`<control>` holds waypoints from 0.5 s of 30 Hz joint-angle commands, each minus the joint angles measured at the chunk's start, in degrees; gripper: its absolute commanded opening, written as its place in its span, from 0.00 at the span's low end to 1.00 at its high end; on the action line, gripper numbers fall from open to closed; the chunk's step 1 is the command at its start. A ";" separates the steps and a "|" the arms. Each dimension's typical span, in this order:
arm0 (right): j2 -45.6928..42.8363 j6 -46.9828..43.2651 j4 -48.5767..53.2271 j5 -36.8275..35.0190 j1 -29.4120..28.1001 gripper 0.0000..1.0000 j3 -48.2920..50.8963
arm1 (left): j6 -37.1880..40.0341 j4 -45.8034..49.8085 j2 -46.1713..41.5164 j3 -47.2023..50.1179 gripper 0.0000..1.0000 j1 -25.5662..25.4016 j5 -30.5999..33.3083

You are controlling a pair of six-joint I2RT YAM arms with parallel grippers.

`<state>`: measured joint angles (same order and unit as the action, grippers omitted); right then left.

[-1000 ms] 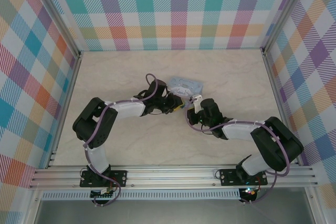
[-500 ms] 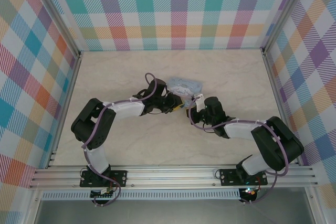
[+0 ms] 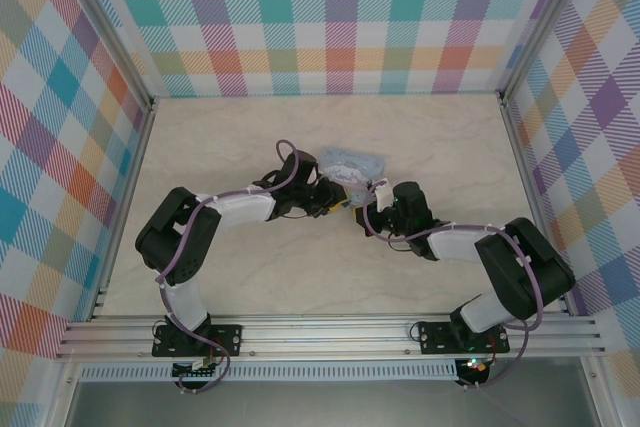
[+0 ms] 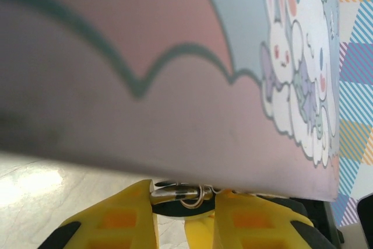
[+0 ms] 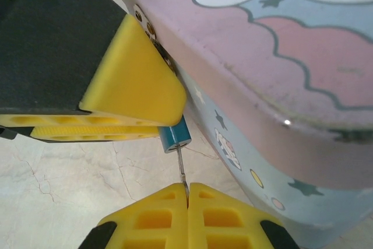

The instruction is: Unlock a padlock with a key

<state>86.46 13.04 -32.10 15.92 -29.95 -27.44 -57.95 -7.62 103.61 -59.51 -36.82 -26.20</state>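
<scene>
The tiny blue padlock hangs low over the table beside the tin, pinched between the yellow fingers of my left gripper, which is shut on it. In the left wrist view its silvery top and a thin wire ring show between those pads. The thin dark key runs from the padlock's lower end face down into my right gripper, which is shut on the key's head. From above, the left gripper and the right gripper meet tip to tip.
The pastel cartoon-print tin box stands right beside both grippers, its lid looming over the left wrist view and sitting just behind them from above. Marble tabletop spreads around, ringed by plaid walls.
My right arm has edged up and left, turning its gripper slightly. The tin shifted slightly. The left arm has barely moved.
</scene>
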 commanded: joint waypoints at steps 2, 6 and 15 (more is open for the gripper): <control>1.51 1.02 -6.55 1.97 -0.02 0.00 -2.31 | -2.09 -2.29 -1.40 -0.28 0.17 -1.06 -5.27; 1.90 1.09 -7.60 1.91 0.09 0.00 -2.44 | -2.52 -2.46 -2.01 -0.17 0.17 -1.06 -5.80; 0.50 2.28 -8.87 4.15 1.64 0.00 -1.92 | 0.66 0.41 -1.75 -0.28 0.17 -1.06 -5.50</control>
<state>87.72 14.57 -33.85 18.28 -28.82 -27.44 -58.70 -7.79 103.61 -59.51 -36.82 -26.09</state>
